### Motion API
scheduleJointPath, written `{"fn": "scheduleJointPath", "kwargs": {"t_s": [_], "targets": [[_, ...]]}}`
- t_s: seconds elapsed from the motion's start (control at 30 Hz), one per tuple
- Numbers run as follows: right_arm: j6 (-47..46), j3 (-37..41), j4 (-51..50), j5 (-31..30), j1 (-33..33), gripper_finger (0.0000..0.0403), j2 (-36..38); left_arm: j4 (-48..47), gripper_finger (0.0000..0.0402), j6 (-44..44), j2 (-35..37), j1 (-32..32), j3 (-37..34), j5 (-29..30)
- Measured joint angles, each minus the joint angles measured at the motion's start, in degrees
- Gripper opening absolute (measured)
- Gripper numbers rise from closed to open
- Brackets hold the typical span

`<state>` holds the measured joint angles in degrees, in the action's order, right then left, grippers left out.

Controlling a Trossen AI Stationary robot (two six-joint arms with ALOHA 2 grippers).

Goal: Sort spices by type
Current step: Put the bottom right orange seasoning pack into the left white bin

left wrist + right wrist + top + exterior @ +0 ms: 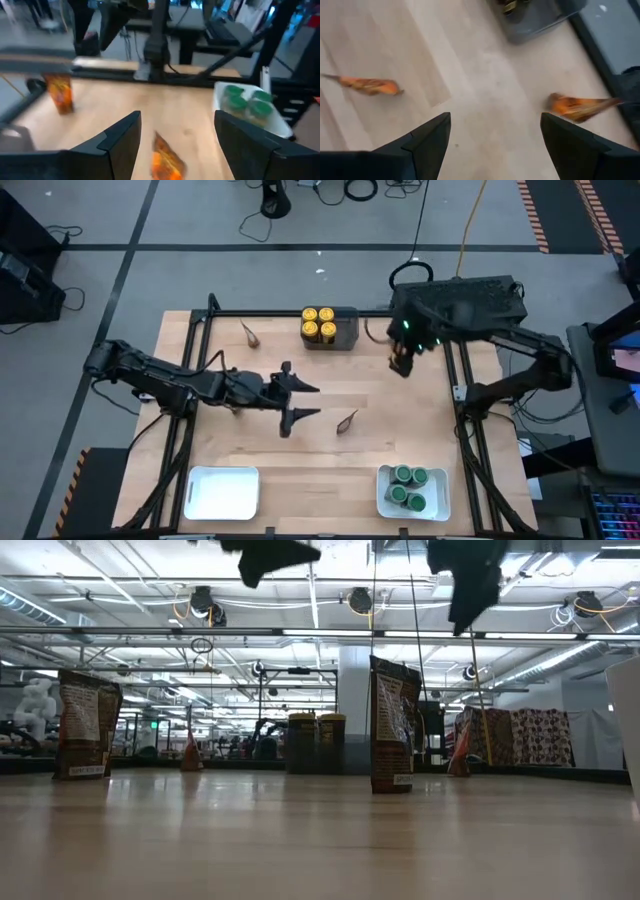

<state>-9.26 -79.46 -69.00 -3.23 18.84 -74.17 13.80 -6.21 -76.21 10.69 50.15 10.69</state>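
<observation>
Meanwhile both grippers, left (300,402) and right (400,364), hang mid-table with jaws spread, one packet (347,421) between them.

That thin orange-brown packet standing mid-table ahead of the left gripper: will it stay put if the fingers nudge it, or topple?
The thin orange-brown packet probably topples easily: it stands upright on a narrow base. It looks like a light, flexible pouch, so it may crumple or slide rather than resist. The left gripper is open and empty beside it.
</observation>
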Motion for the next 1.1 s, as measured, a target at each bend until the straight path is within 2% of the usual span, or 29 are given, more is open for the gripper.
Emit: {"fn": "scheduleJointPath", "kwargs": {"t_s": [0.1, 0.2, 0.43, 0.57, 0.7, 0.77, 0.9, 1.1], "targets": [[-2.51, 8.39, 4.56, 0.06, -3.00, 0.0292, 4.68, -11.68, 0.0254, -5.19, -2.17, 2.07, 5.71, 0.51], [-3.73, 15.14, 9.42, -0.05, -5.27, 0.0292, 8.09, -22.60, 0.0254, -9.59, -6.20, 3.46, 14.30, 1.53], [-5.07, 26.39, 21.14, -0.23, -8.97, 0.0292, 12.19, -43.40, 0.0254, -10.02, -20.50, 4.97, 36.00, 1.60], [-4.01, 32.39, 27.87, -0.64, -10.38, 0.0292, 12.55, -51.45, 0.0254, -8.85, -28.09, 4.63, 44.12, 1.61], [-3.84, 35.48, 28.57, -11.45, -12.32, 0.0292, 12.70, -52.42, 0.0254, -3.94, -32.85, 4.55, 47.05, 1.79], [-3.50, 36.69, 28.85, -14.97, -13.75, 0.0292, 13.47, -51.88, 0.0254, -2.66, -33.91, 4.45, 47.34, 3.70], [-3.22, 38.25, 32.59, -16.16, -17.22, 0.0292, 16.65, -52.07, 0.0254, -3.65, -35.32, 3.74, 47.33, 7.22], [-1.29, 41.39, 41.57, -16.32, -22.73, 0.0292, 23.44, -49.77, 0.0254, -6.89, -37.06, 2.23, 47.34, 6.85]]}}
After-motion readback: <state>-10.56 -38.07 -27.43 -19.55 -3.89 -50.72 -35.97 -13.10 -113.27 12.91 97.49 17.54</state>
